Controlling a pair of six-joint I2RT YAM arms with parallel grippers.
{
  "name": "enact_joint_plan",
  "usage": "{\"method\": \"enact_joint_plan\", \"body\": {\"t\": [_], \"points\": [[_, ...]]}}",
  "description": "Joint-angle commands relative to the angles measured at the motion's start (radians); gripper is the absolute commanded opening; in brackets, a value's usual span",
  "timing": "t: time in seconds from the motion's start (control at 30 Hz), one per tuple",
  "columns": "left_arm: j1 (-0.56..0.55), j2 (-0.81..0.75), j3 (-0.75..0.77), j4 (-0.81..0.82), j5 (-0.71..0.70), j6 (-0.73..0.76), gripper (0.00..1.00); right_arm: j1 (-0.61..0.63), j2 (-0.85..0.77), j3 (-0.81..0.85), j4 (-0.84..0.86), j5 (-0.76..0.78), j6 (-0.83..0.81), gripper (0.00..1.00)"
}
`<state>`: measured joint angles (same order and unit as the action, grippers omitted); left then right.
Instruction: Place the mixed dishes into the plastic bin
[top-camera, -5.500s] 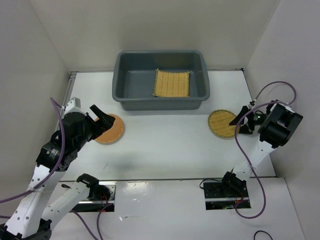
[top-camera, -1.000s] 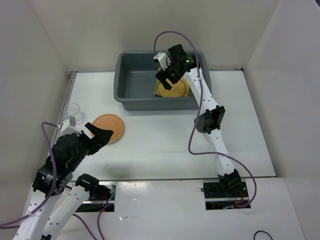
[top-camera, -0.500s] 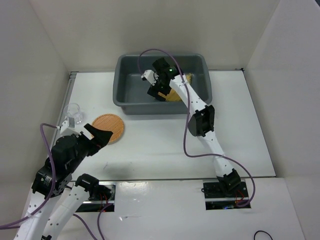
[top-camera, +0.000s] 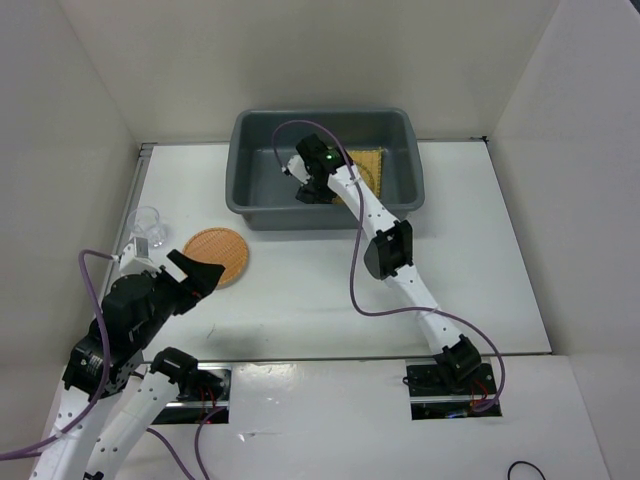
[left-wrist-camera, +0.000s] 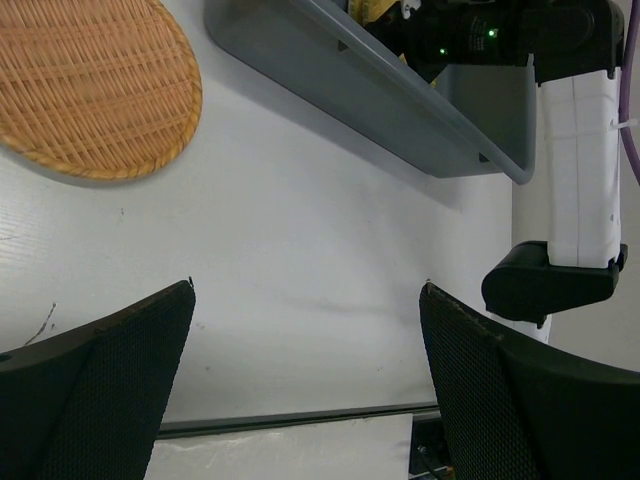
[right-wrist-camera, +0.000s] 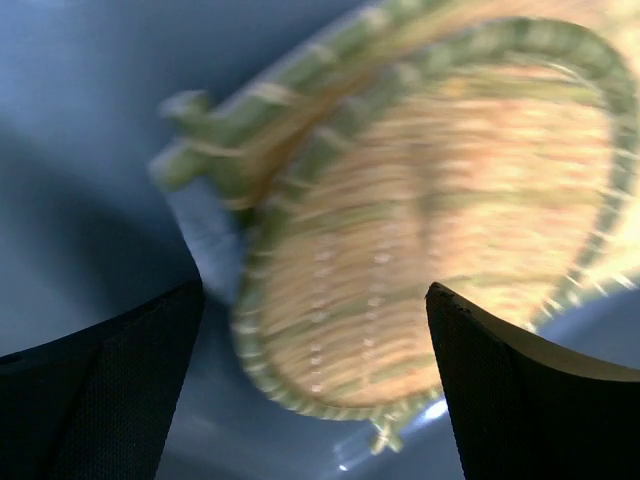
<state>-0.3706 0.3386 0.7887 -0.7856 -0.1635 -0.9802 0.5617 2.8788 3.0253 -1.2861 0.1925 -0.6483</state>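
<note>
The right end effector hung spread over the tan plate in the far bin, while the left end effector, also spread, hovered by the orange plate on the surface at left (light, stiff, likely best pinched by its rim).

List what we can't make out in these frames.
- Right wrist view: tan plate is motion-blurred; flat or tilted, cannot tell.
- Top view: right arm covers most of that plate inside the plastic bin.
- Left wrist view: orange plate cut off by the frame edges.
- Top view: clear cup too small to show contents.
</note>
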Motion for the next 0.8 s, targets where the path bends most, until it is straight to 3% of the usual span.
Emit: {"method": "enact_joint_plan", "body": {"t": [0.0, 0.33, 0.5, 0.77], "points": [[0.004, -0.013, -0.006, 0.019, -0.013, -0.021, 0.99, 0.010, 0.017, 0.099, 0.031, 0.169, 0.038, 0.96], [0.004, -0.013, -0.006, 0.019, -0.013, -0.021, 0.99, -0.039, -0.041, 0.112, 0.228, 0.277, 0.089, 0.96], [0.004, -0.032, -0.006, 0.019, -0.013, -0.021, 0.99, -0.049, -0.107, 0.112, 0.090, -0.038, 0.067, 0.96], [0.004, -0.023, -0.016, 0.028, -0.013, -0.020, 0.99, -0.059, -0.107, 0.112, 0.041, -0.073, 0.091, 0.96]]}}
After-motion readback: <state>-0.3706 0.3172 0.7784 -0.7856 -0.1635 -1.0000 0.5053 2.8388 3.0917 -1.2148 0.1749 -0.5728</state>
